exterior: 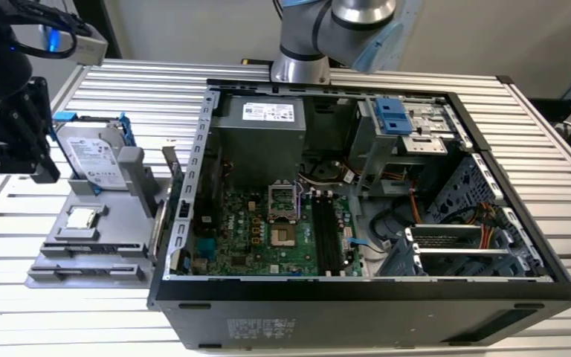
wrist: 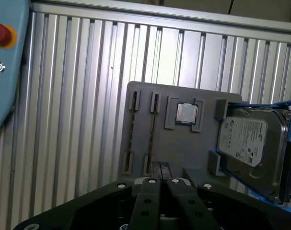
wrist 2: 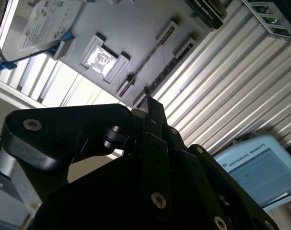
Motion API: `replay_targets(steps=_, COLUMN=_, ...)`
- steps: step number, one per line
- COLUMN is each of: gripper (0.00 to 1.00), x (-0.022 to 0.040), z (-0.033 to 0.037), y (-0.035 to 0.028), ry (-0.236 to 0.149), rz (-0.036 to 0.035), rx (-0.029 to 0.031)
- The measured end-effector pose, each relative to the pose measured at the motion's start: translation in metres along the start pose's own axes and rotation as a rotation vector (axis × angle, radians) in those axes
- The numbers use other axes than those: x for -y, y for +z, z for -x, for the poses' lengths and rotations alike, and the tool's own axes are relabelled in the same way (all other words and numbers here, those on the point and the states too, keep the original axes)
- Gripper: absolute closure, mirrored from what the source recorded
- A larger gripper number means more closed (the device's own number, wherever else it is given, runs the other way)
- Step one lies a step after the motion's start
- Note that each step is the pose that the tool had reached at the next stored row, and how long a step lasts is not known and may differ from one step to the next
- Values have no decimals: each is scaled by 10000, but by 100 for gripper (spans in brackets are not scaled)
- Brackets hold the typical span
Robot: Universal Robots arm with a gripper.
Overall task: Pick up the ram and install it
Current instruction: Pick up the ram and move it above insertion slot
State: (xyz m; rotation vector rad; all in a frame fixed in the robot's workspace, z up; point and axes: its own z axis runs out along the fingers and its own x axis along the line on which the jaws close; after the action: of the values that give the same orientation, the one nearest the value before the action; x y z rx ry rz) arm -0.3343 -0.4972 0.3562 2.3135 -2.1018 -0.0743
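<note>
The ram shows only as a thin, dotted strip seen edge-on (wrist: 131, 136) in a narrow slot of the grey holder (wrist: 183, 143); its face is hidden. The second wrist view has the same strip (wrist 2: 144, 66). A second slot (wrist: 150, 136) runs beside it with a darker line in it. My gripper (wrist: 160, 166) is shut with nothing between its fingers. It hangs over the near end of that second slot, above the holder and not touching it. From the exterior view, the black gripper (exterior: 30, 152) hovers at the far left above the holder (exterior: 117, 245).
On the same holder lie a silver hard drive in a blue bracket (exterior: 95, 158) and a small square processor (exterior: 82, 217). The open computer case (exterior: 365, 290) stands to the exterior view's right, with dark memory slots (exterior: 326, 232) on its motherboard. Ribbed aluminium table (exterior: 27, 320) is all around.
</note>
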Motion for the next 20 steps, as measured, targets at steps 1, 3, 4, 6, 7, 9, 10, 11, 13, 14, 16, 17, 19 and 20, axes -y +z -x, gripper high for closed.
replay_targets(steps=1, gripper=100, x=0, z=0, y=9, ry=0, rz=0, rx=0)
replay_targets(steps=3, gripper=100, x=1, z=-1, y=23, ry=0, rz=-1, rx=0)
replay_targets(steps=4, gripper=100, x=1, z=-1, y=31, ry=0, rz=0, rx=0)
replay_targets(steps=6, gripper=100, x=2, z=-1, y=45, ry=0, rz=-1, rx=1)
replay_targets(steps=7, gripper=100, x=2, z=-1, y=52, ry=0, rz=-1, rx=0)
replay_targets(steps=9, gripper=100, x=3, z=-2, y=68, ry=0, rz=-1, rx=0)
replay_targets(steps=10, gripper=100, x=3, z=-2, y=76, ry=0, rz=0, rx=0)
replay_targets(steps=11, gripper=100, x=4, z=-2, y=84, ry=0, rz=0, rx=0)
replay_targets(steps=13, gripper=100, x=4, z=-3, y=101, ry=0, rz=0, rx=0)
replay_targets(steps=14, gripper=100, x=5, z=-3, y=108, ry=0, rz=0, rx=0)
replay_targets(steps=16, gripper=100, x=5, z=-3, y=124, ry=1, rz=-1, rx=1)
replay_targets(steps=17, gripper=100, x=6, z=-3, y=131, ry=0, rz=0, rx=0)
replay_targets(steps=19, gripper=100, x=6, z=-4, y=144, ry=0, rz=0, rx=0)
replay_targets(steps=20, gripper=100, x=6, z=-4, y=152, ry=0, rz=-1, rx=0)
